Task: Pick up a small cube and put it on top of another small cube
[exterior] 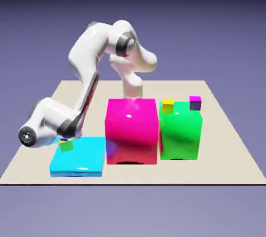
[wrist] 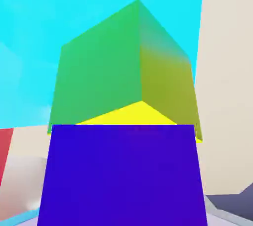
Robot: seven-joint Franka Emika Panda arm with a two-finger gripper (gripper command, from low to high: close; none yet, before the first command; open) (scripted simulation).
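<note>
The tiny cube with violet sides [wrist: 123, 175] is seen large at the bottom of the hand view, between the places where the finger tips would show, so the tool [exterior: 62, 140] is judged to be closed on it; the tips themselves are hidden behind it. Just past it stands the tiny cube with a yellow top and green sides [wrist: 121, 86], which rests on the flat cyan block [exterior: 78, 157] at the exterior view's left. The pick is therefore taken as done, and the carry as nearly done. What is left, as far as can be judged, is to set the violet cube down on the yellow top and to release it. Whether the two cubes already touch cannot be told.

The white arm [exterior: 88, 83] is bent low, with the hand brought down close over the cyan block, beside the big magenta block [exterior: 132, 129].
</note>
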